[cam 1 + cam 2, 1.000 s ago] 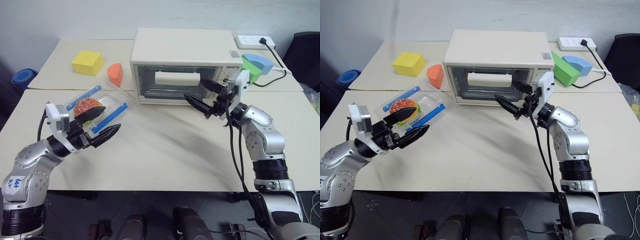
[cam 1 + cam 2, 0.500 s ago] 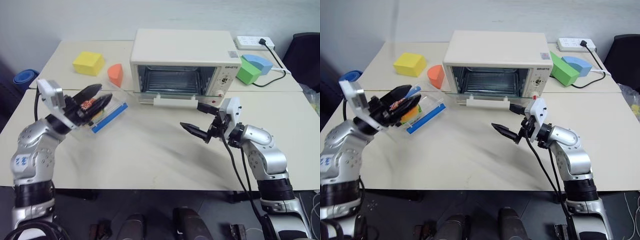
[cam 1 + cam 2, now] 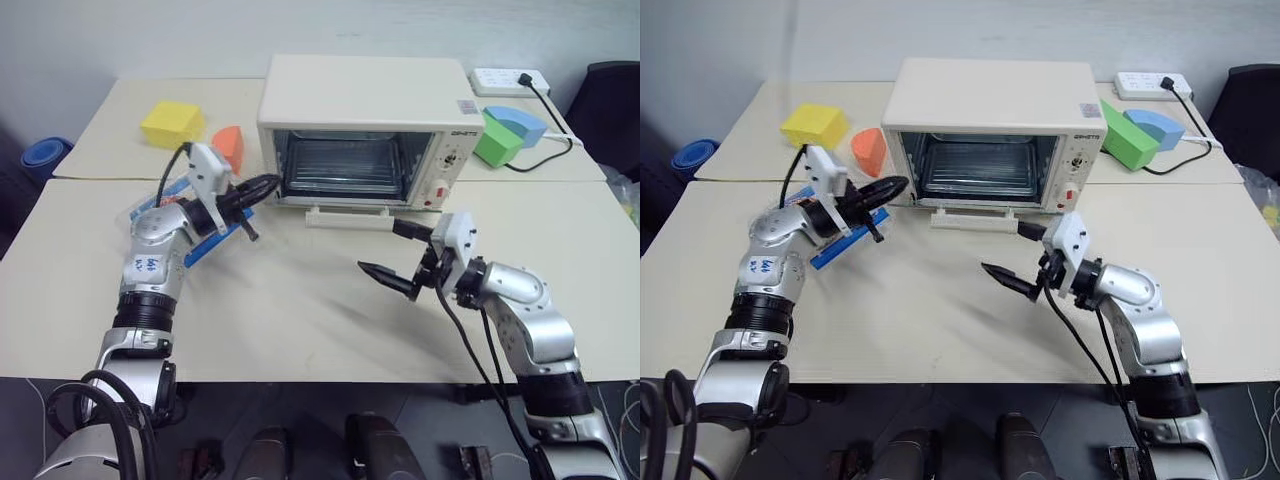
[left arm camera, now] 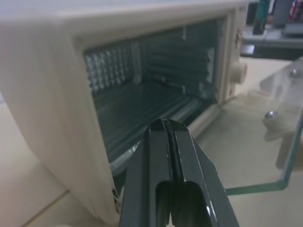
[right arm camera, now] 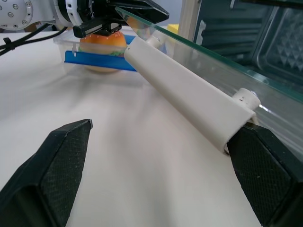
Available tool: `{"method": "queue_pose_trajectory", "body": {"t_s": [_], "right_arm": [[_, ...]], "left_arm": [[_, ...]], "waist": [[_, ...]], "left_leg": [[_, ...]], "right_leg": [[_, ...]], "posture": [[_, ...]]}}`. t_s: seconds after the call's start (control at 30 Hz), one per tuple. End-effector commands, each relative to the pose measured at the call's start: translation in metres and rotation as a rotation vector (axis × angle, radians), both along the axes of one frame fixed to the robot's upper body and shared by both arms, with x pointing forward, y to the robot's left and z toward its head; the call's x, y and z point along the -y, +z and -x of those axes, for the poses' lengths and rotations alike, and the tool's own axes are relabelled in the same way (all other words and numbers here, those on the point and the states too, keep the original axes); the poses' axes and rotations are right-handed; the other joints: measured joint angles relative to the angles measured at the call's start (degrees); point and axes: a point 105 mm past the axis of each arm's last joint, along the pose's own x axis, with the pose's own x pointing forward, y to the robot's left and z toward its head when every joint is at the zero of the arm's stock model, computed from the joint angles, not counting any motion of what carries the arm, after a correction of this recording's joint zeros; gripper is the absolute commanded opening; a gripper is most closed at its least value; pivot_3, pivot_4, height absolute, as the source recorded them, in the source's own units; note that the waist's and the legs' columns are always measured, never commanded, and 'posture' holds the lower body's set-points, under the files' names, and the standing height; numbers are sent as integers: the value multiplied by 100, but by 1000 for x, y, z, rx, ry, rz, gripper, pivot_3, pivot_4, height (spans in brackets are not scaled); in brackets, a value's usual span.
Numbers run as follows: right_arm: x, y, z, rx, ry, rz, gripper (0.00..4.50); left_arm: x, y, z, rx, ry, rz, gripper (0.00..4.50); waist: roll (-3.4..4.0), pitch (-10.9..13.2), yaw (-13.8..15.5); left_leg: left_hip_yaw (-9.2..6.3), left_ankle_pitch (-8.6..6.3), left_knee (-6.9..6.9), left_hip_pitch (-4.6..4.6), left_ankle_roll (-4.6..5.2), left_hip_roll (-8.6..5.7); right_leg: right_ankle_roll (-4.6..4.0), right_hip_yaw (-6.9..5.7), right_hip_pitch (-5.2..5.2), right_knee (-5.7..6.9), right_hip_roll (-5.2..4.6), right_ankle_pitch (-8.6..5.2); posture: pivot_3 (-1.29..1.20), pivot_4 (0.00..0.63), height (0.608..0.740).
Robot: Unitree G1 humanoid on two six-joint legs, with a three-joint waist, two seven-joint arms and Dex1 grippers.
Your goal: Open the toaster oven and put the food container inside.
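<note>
The cream-white toaster oven (image 3: 365, 95) stands at the back of the table, its glass door partly lowered and the white handle (image 3: 345, 215) facing me. My left gripper (image 3: 262, 185) is shut with nothing in it and points at the oven's left front corner; its fingers (image 4: 165, 142) face the open cavity. Under that arm the clear food container (image 3: 215, 243) with blue clips rests on the table, the toy hamburger (image 5: 102, 45) inside. At the right end of the handle is my right gripper (image 3: 398, 252), open and empty.
A yellow block (image 3: 172, 123) and an orange wedge (image 3: 232, 146) lie left of the oven. To its right are a green block (image 3: 497, 143), a blue wedge (image 3: 520, 125) and a power strip (image 3: 510, 82). The partly lowered glass door (image 4: 265, 142) juts out over the table.
The oven door has dropped partly open. My left gripper shut and swung from over the container toward the oven's mouth. My right gripper sank and moved toward me with the handle.
</note>
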Motion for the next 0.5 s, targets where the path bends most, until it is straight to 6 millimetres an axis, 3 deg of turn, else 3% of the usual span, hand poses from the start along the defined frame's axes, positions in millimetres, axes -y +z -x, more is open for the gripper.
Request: {"method": "queue_pose_trajectory", "body": {"t_s": [0.03,0.27,0.37,0.5], "right_arm": [[17,2,20,68,-47,7,4500],[64,-16,53,92,-233,12,4500],[77,-12,53,99,-294,-13,4500],[78,3,46,128,-297,-41,4500]], "left_arm": [[1,1,6,32,-26,-56,25],[5,-36,19,2,-20,-210,25],[12,-49,24,-29,-8,-206,25],[14,-67,26,-56,10,-245,25]], "waist": [[0,0,20],[-3,1,60],[-3,1,80],[-2,1,126]], "left_leg": [[-1,-1,2,0,2,-2],[7,-5,17,15,13,-11],[2,-13,31,29,38,-10],[-4,-11,34,32,40,-10]], "right_leg": [[1,0,1,0,-3,0],[8,12,14,-10,-8,4],[15,12,35,-11,-9,8],[17,9,37,-5,-7,9]], "posture": [[0,150,740],[0,150,740],[0,150,740],[0,150,740]]}}
